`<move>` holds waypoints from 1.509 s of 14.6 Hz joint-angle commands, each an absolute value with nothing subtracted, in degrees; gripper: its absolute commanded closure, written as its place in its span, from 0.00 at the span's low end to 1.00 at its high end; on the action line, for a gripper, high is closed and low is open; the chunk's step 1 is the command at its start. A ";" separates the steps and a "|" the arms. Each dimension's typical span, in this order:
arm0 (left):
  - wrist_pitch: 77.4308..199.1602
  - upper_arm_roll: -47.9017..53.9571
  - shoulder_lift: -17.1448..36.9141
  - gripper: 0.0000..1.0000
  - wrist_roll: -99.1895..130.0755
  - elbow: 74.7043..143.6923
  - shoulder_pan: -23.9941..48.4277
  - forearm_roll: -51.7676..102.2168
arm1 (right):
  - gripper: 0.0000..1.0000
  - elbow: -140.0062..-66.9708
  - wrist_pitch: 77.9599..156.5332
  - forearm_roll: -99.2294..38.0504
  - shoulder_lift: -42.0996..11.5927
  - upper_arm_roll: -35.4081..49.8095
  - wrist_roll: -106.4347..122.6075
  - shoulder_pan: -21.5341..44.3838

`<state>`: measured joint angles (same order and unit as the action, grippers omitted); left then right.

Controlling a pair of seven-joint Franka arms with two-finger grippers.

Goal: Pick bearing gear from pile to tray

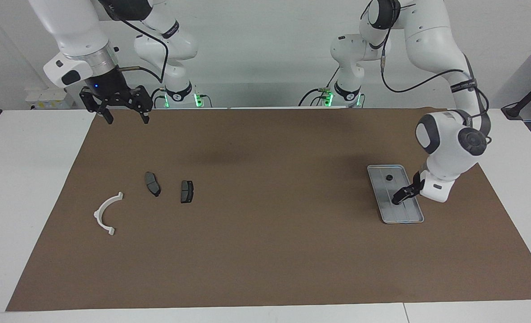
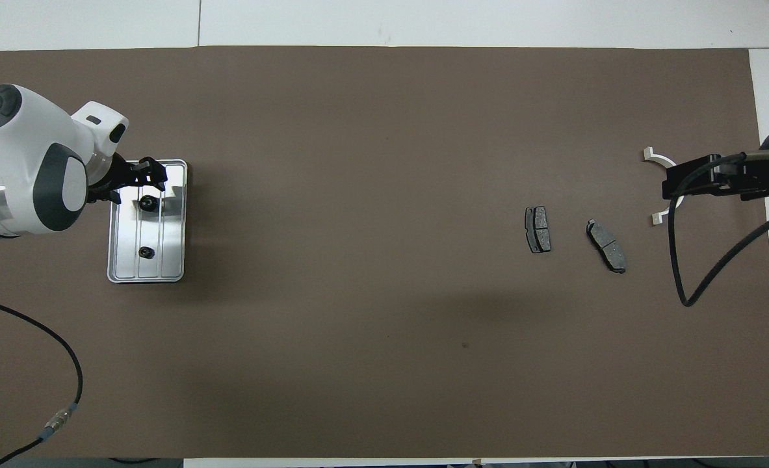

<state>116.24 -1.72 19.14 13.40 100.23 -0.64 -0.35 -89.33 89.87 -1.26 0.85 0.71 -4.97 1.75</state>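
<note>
The brown mat [image 1: 265,215] covers most of the white table [image 1: 18,179]; its wide middle stretch is bare, with parts only toward each arm's end. The tray [image 1: 411,217] lies toward the left arm's end, well inside the mat's edges. The left gripper [image 1: 402,196] is low over the tray's middle; its fingers are apart. The right gripper [image 1: 126,117] waits raised over the right arm's end of the mat, fingers spread and holding nothing.

Toward the right arm's end lie the white half-ring bracket [image 1: 107,214] and, nearer the robots, two dark brake pads [image 1: 152,183] [image 1: 186,191], each apart from the others. Two black ring gears sit in the tray: one [image 2: 148,204] by the left gripper, the other [image 1: 388,178] near the tray's end closest to the robots.
</note>
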 commanded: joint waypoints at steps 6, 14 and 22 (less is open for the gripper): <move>96.00 -0.88 -0.16 0.00 12.22 103.09 -1.58 0.53 | 0.00 -90.70 90.88 -2.55 1.67 0.97 -5.01 0.88; 95.27 -0.88 -1.94 0.00 12.92 103.45 -0.62 0.44 | 0.00 -90.70 91.49 0.87 1.76 0.97 -4.92 1.40; 94.92 -0.70 -1.76 0.00 9.86 100.38 0.70 0.62 | 0.00 -90.62 91.49 1.14 1.76 1.05 -4.83 1.32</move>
<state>94.37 0.07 -1.25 12.28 101.17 0.00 -0.16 -89.34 90.22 0.11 0.85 0.71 -4.99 1.74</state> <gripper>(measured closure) 0.000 0.000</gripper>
